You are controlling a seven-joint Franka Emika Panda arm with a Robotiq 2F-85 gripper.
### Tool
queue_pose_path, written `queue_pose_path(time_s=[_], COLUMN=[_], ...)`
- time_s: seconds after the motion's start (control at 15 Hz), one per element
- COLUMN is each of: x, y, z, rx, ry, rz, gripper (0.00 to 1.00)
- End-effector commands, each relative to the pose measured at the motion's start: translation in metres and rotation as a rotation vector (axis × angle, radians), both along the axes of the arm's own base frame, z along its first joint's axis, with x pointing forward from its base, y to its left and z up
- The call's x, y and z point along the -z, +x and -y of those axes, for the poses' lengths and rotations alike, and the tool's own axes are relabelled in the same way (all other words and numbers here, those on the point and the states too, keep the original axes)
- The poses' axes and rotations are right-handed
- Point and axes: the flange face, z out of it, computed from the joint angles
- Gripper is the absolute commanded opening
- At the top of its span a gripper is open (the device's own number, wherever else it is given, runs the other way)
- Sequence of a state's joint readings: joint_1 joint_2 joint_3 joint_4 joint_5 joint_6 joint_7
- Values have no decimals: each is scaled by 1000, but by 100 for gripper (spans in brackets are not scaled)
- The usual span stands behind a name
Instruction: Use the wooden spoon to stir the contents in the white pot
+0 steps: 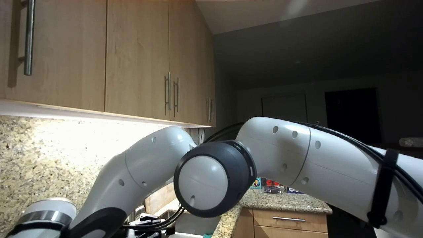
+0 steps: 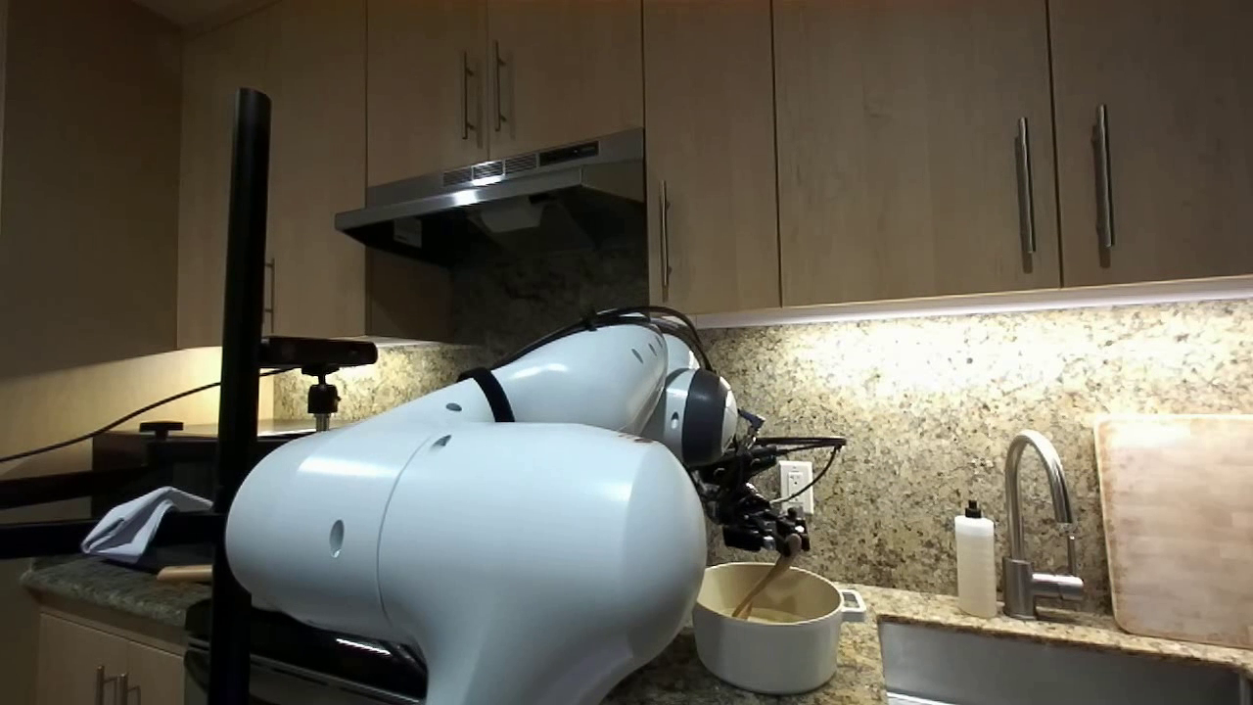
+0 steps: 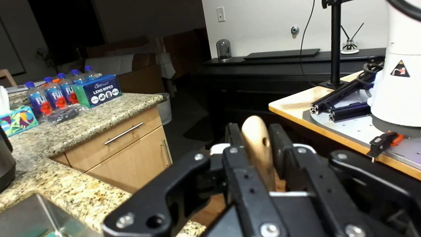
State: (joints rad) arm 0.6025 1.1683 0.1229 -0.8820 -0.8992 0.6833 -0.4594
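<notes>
The white pot (image 2: 768,654), with a cream inside and a white side handle, stands on the counter left of the sink in an exterior view. The wooden spoon (image 2: 766,585) leans in it at a tilt, its lower end inside the pot; the contents are hard to make out. My gripper (image 2: 783,541) is above the pot, shut on the upper handle of the spoon. In the wrist view the gripper (image 3: 255,131) has the rounded spoon end (image 3: 257,140), with a small hole, between its fingers. The pot is out of view there.
A steel sink (image 2: 1038,661) lies right of the pot, with a faucet (image 2: 1043,587), a soap bottle (image 2: 975,566) and a cutting board (image 2: 1175,529) behind it. The granite wall (image 2: 891,441) rises behind. Upper cabinets (image 1: 135,56) hang above the arm. A black post (image 2: 245,392) stands nearby.
</notes>
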Motion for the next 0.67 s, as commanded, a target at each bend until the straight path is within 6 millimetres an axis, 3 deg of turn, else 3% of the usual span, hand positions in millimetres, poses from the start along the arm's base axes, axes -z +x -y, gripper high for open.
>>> queue_pose_path(time_s=[0.0,0.27,0.6], x=[10,8,-16], y=[-11,-10,11], z=[-20,-17,25], rx=[-73,-115,-54], ry=[6,4,-18], rz=[-4,-2,36], gripper=[9,9,8])
